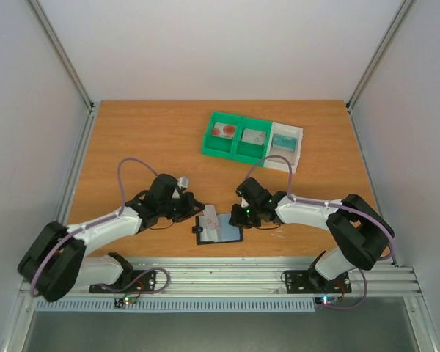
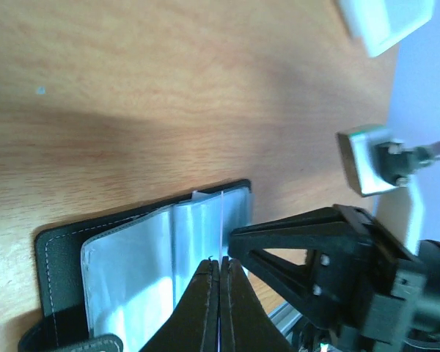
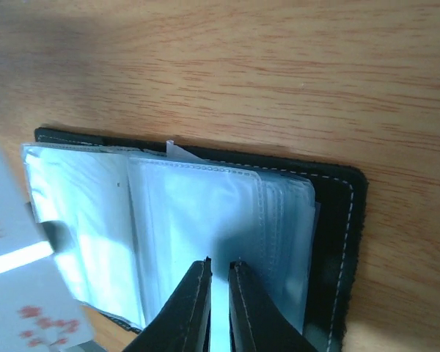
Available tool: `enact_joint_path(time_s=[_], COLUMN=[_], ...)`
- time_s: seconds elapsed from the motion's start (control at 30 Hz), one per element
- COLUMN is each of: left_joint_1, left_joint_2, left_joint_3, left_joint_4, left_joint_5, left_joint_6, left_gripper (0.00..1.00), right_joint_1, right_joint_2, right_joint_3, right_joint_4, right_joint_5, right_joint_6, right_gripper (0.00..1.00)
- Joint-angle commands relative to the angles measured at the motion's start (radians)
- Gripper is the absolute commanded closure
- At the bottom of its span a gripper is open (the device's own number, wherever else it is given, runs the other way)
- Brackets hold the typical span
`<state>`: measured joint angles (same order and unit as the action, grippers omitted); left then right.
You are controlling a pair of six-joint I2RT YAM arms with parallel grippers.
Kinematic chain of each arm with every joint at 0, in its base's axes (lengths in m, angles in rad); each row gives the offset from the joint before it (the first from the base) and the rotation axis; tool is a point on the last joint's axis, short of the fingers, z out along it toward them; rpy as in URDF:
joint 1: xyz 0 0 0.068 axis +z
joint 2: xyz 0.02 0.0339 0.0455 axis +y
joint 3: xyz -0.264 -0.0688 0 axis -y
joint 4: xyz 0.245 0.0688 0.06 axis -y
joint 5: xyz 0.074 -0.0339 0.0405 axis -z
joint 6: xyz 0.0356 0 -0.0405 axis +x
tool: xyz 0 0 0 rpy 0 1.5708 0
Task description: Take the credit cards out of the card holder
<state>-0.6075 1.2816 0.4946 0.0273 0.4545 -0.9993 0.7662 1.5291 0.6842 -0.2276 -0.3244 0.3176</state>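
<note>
Near the table's (image 1: 147,139) front edge, the black card holder (image 1: 220,230) is lying open, its clear, bluish sleeves fanning upward. The left gripper (image 2: 220,265) is pinching a whitish card (image 3: 18,293) with red marks, standing on edge over the sleeves. The right gripper (image 3: 218,265) is pressing on the sleeves, jaws almost together. Bare wood is stretching beyond to the green tray (image 1: 207,144) and white tray (image 1: 298,150), with three cards (image 1: 254,136) lying inside, near the far edge.
</note>
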Motion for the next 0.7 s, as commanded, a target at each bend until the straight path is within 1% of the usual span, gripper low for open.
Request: enact_joint_path(time_s=[0.0, 0.1, 0.23, 0.27, 0.3, 0.4, 0.5, 0.6, 0.67], left_joint_1=[0.005, 0.006, 0.006, 0.006, 0.006, 0.006, 0.006, 0.006, 0.006], left_joint_2=[-0.147, -0.228, -0.331, -0.353, -0.375, -0.437, -0.49, -0.536, -0.562], left_joint_3=[-0.001, 0.021, 0.023, 0.019, 0.014, 0.002, 0.007, 0.017, 0.015], left_joint_4=[-0.114, -0.174, -0.184, -0.169, -0.153, -0.104, -0.085, -0.072, -0.055], left_joint_5=[-0.122, -0.157, -0.188, -0.184, -0.178, -0.163, -0.163, -0.172, -0.177], left_joint_6=[0.034, 0.038, 0.017, 0.009, 0.005, -0.02, -0.038, -0.046, -0.055], left_gripper=[1.0, 1.0, 0.99, 0.99, 1.0, 1.0, 0.99, 1.0, 1.0], right_joint_1=[0.005, 0.005, 0.004, 0.005, 0.005, 0.004, 0.005, 0.005, 0.005], right_joint_2=[-0.071, -0.15, -0.246, -0.263, -0.279, -0.291, -0.298, -0.295, -0.289], right_joint_3=[0.048, 0.059, 0.047, 0.033, 0.022, 0.019, 0.012, 0.011, 0.011], right_joint_4=[-0.028, -0.015, 0.051, 0.088, 0.131, 0.238, 0.332, 0.395, 0.425], right_joint_5=[-0.001, -0.028, -0.098, -0.118, -0.139, -0.183, -0.193, -0.212, -0.225], right_joint_6=[0.008, 0.025, 0.078, 0.108, 0.144, 0.232, 0.302, 0.338, 0.356], right_gripper=[0.89, 0.84, 0.72, 0.68, 0.62, 0.51, 0.41, 0.28, 0.25])
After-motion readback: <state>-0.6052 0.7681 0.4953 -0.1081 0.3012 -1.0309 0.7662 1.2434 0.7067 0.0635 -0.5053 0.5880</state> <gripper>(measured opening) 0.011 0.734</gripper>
